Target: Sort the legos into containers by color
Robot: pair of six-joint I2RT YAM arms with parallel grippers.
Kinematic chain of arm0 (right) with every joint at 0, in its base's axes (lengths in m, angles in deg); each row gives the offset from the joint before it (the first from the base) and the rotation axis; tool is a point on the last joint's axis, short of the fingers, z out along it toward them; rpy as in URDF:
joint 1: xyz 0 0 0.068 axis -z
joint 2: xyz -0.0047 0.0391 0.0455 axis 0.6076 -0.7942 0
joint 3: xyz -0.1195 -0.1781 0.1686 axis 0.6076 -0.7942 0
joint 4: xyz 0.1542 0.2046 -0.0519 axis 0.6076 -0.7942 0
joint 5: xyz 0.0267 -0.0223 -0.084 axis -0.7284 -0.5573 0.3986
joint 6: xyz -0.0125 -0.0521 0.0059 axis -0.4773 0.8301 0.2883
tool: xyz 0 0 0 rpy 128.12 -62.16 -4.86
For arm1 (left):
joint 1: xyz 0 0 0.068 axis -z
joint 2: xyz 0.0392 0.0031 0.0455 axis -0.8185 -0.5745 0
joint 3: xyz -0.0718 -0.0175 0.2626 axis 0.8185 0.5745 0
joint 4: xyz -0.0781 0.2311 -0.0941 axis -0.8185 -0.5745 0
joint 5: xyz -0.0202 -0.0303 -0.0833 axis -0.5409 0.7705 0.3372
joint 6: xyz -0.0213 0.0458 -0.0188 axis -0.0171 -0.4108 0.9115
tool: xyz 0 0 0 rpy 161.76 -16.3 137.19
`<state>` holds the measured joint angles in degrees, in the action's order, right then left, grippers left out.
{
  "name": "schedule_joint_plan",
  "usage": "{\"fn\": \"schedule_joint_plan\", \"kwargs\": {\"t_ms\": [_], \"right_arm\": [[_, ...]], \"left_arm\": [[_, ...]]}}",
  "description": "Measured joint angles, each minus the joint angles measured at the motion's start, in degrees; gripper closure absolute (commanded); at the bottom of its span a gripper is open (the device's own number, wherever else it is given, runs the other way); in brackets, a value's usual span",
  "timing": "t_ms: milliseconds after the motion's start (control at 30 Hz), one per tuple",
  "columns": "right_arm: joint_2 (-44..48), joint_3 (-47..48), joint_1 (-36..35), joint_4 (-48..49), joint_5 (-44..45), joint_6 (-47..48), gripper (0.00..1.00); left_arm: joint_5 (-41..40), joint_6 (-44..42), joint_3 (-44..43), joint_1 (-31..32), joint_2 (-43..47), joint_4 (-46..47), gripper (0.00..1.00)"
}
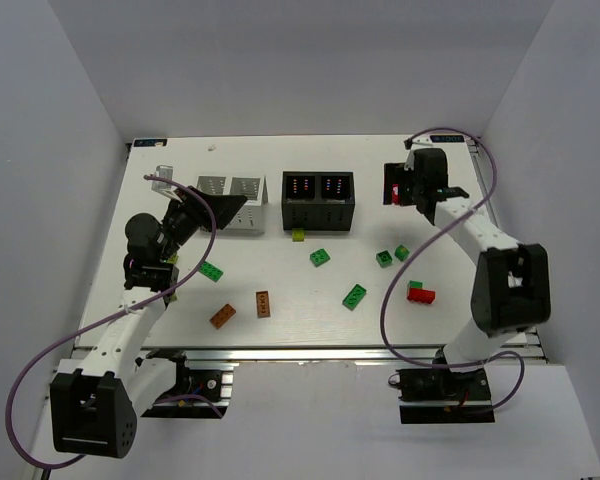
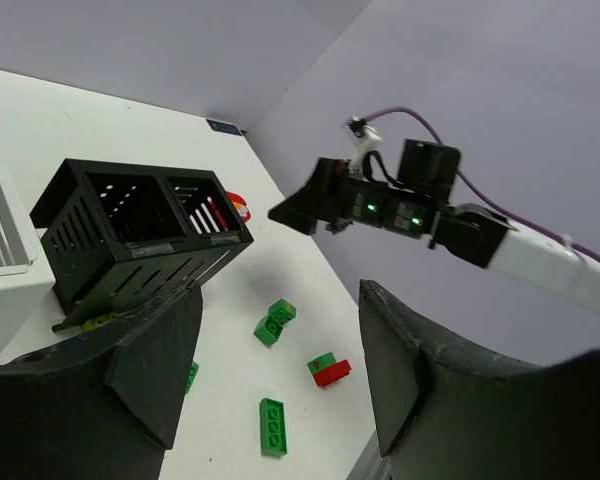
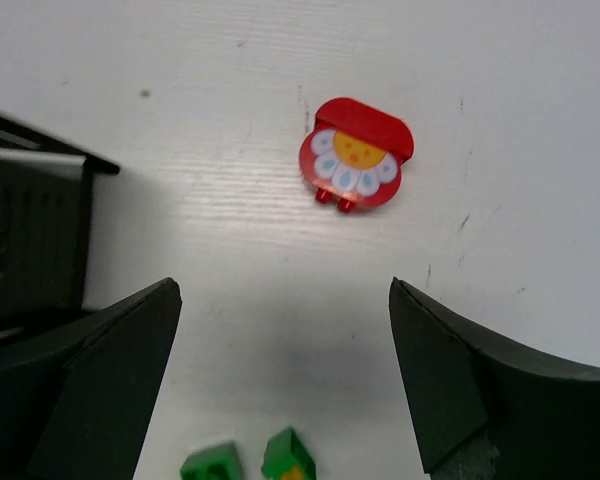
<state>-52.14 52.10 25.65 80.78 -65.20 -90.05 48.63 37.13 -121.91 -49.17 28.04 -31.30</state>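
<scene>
You see left fingers (image 2: 150,370) and right fingers (image 3: 450,380) wide and empty, legos (image 1: 355,296) loose on the worktop (image 1: 300,325) at 6 o'clock of the boxes (image 1: 318,215): sorting mostly remains.

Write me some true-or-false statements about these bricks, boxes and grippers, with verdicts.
1. The right gripper grips the red flower piece. False: it is open, and the piece lies on the table, untouched.
2. Two brown-orange bricks lie on the table. True.
3. In the top view the white container stands right of the black container. False: left of it.
4. A yellow-green brick lies by the black container's near wall. True.
</scene>
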Motion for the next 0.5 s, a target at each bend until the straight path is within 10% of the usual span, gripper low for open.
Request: {"fn": "schedule_joint_plan", "kwargs": {"t_ms": [500], "right_arm": [[-24.2, 14.1, 1.0, -2.1, 7.1, -5.5, 0.11]], "left_arm": [[0.0, 0.0, 0.0, 0.0, 0.0, 0.0, 0.26]]}}
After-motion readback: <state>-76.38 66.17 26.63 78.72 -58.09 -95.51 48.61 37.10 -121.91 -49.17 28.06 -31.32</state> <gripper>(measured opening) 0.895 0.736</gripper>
